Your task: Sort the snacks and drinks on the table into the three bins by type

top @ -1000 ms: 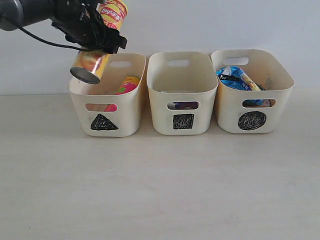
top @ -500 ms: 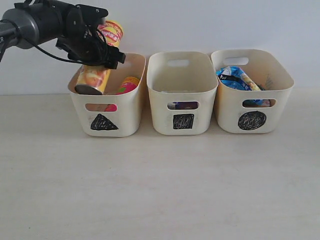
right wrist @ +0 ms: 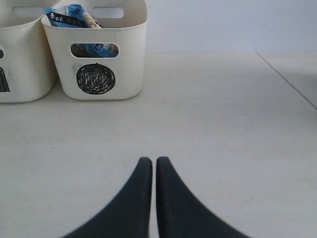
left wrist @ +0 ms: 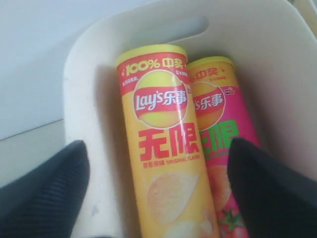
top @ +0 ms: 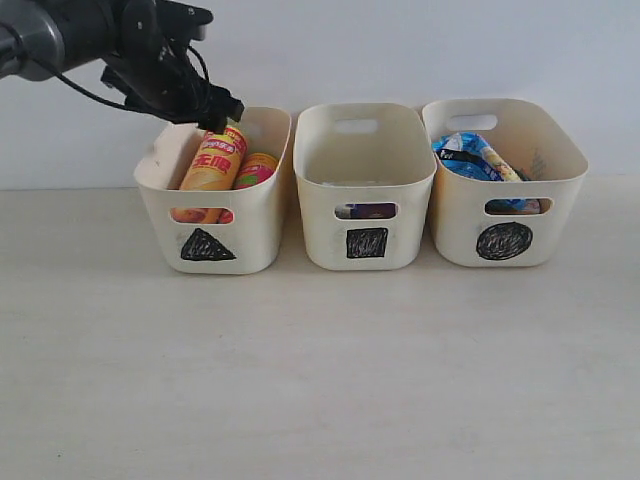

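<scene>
The pale beige surface (top: pixel 320 380) is the biggest thing here, and three cream bins stand on it in a row, close side by side. In the exterior view the triangle bin (top: pixel 255 240) is on the left, the square bin (top: pixel 320 200) is in the middle and the circle bin (top: pixel 450 215) is on the right. A black arm (top: pixel 60 35) reaches in from the left, over the triangle bin. At its end the left gripper (top: pixel 205 108) hangs just above the bin's rim. Its jaws are wide apart and hold nothing. The left wrist view looks down between them into the bin. Inside the triangle bin a yellow chip tube (top: pixel 212 160) leans with its top below the back rim. A pink chip tube (top: pixel 256 170) lies right beside it, and the two seem to touch along their sides. In the circle bin a blue-white packet (top: pixel 470 155) sticks up above the rim. Low in the square bin sits a small dark purple pack (top: pixel 368 211). The right gripper (right wrist: pixel 154 163) is over the bare surface, well apart from the circle bin. Its jaws are close together with nothing between them.
</scene>
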`<action>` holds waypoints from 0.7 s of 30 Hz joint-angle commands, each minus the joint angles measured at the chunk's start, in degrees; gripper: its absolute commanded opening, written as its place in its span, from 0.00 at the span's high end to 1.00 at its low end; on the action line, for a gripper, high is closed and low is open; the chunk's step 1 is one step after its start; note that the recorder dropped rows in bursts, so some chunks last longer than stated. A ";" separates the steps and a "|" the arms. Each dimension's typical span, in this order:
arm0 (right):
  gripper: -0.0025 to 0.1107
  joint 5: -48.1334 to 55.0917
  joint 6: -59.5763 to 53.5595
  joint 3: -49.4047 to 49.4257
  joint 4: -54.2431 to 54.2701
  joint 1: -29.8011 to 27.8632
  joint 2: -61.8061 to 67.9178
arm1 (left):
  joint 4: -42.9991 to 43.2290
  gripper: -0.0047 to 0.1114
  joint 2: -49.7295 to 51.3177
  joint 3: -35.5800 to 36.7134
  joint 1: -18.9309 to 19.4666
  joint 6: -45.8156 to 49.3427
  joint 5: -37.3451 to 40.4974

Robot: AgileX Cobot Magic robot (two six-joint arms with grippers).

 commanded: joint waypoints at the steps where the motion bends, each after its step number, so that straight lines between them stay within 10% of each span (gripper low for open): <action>1: 0.97 -0.47 -0.12 -0.05 -0.36 0.08 -0.29 | -0.39 0.70 -4.69 -0.44 0.09 4.95 5.82; 3: 0.97 -0.47 -0.12 -0.05 -0.36 0.08 -0.29 | -0.53 0.92 -6.22 -0.33 0.68 5.67 9.17; 21: 0.97 -0.37 -0.12 -0.05 -0.36 0.08 -0.29 | -2.46 0.92 -35.05 36.69 2.33 0.87 -0.11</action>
